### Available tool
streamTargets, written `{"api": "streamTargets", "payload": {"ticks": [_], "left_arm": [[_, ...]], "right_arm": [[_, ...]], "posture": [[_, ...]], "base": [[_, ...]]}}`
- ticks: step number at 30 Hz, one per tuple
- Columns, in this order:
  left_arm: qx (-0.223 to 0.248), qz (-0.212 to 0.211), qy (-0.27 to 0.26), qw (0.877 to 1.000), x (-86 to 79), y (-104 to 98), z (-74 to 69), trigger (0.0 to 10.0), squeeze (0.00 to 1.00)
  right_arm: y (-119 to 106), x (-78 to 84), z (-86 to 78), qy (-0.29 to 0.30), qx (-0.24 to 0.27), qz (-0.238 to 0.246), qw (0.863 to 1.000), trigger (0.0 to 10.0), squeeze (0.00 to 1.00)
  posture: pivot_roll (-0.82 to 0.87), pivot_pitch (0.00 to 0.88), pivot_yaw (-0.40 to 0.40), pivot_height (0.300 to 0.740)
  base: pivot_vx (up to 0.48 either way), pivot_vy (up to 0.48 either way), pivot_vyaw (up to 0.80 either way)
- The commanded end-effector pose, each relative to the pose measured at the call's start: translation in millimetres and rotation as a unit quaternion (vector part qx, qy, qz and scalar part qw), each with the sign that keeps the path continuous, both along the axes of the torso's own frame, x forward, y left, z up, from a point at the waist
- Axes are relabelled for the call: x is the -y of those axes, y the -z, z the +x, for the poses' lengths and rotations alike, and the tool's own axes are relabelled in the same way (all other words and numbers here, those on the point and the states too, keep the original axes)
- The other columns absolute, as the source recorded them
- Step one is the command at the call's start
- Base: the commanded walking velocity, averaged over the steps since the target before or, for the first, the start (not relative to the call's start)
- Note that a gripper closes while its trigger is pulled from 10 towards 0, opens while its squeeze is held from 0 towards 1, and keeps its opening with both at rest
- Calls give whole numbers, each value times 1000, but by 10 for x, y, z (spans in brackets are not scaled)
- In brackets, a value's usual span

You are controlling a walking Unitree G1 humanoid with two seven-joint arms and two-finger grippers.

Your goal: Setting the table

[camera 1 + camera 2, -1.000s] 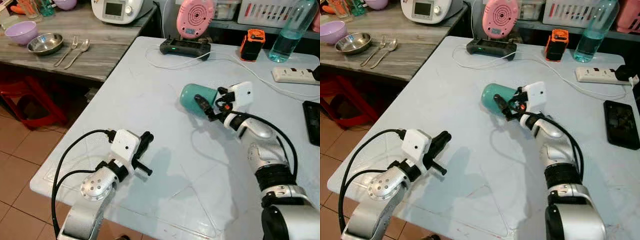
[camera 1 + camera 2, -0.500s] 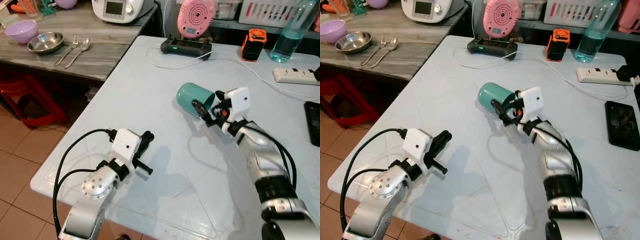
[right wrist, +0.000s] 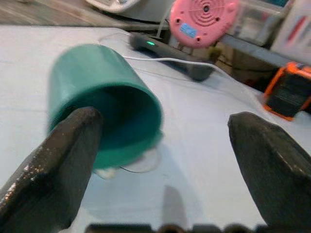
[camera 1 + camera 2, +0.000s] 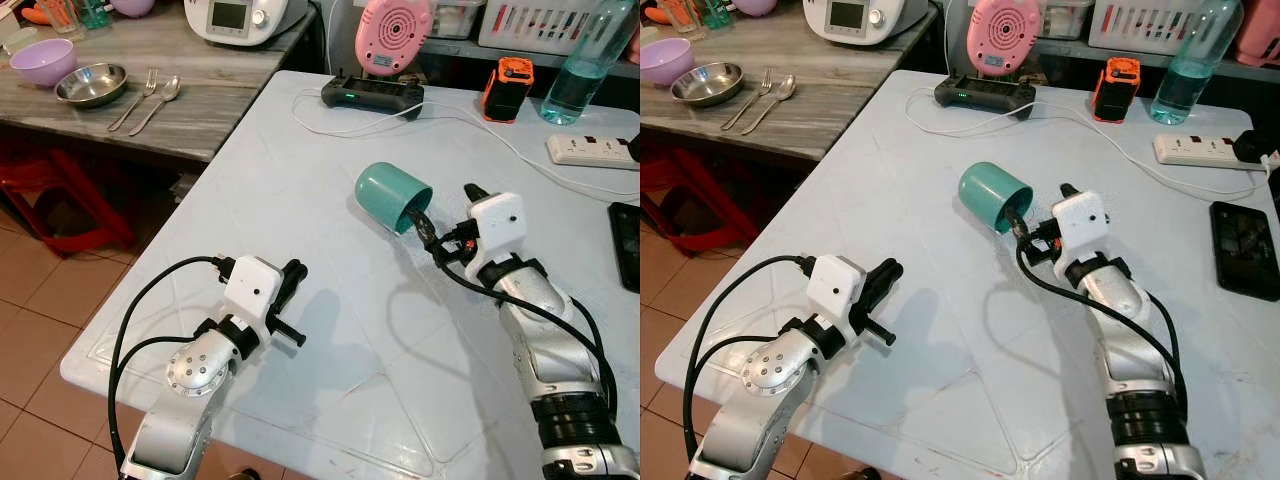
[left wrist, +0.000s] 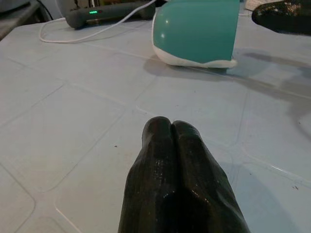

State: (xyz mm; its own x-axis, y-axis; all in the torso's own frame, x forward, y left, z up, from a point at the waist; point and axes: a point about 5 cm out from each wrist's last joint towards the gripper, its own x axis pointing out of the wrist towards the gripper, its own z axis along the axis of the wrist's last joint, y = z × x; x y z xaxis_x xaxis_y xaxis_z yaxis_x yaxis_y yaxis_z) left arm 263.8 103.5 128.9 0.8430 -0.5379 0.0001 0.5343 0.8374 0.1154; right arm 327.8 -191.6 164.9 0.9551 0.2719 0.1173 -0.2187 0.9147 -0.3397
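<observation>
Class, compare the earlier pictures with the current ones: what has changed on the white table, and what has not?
The right claw has opened and released the teal cup, drawing back toward the robot. The cup now lies tilted on the white table, one finger at its rim. The left claw stays shut, unmoved.
</observation>
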Motion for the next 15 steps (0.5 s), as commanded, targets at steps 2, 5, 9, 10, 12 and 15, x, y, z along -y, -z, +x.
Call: {"api": "streamTargets", "payload": {"ticks": [2, 5, 9, 10, 12, 15], "left_arm": [[-1, 2, -1, 1000, -5, 14, 3, 10000, 0], [-1, 1, -2, 1000, 0, 17, 6, 10000, 0], [-1, 1, -2, 1000, 9, 23, 7, 10000, 0], [-1, 1, -2, 1000, 13, 24, 5, 10000, 0], [-1, 1, -2, 1000, 15, 24, 3, 10000, 0], [-1, 1, -4, 1000, 11, 23, 0, 10000, 0]], "right_arm": [[10, 69, -31, 24, 6, -20, 999, 10000, 0], [64, 148, -19, 42, -6, -32, 999, 10000, 0], [114, 185, 31, 44, -19, -61, 997, 10000, 0], [117, 201, 71, 46, -21, -74, 996, 10000, 0], [114, 224, 129, 46, -24, -88, 995, 10000, 0], [104, 245, 193, 45, -29, -97, 994, 10000, 0]], "posture": [[-21, 164, 37, 740], [-23, 164, 36, 740], [-25, 168, 35, 740], [-23, 170, 33, 740], [-19, 172, 31, 740], [-16, 176, 30, 740]], "base": [[0, 0, 0], [0, 0, 0], [0, 0, 0], [0, 0, 0], [0, 0, 0], [0, 0, 0]]}}
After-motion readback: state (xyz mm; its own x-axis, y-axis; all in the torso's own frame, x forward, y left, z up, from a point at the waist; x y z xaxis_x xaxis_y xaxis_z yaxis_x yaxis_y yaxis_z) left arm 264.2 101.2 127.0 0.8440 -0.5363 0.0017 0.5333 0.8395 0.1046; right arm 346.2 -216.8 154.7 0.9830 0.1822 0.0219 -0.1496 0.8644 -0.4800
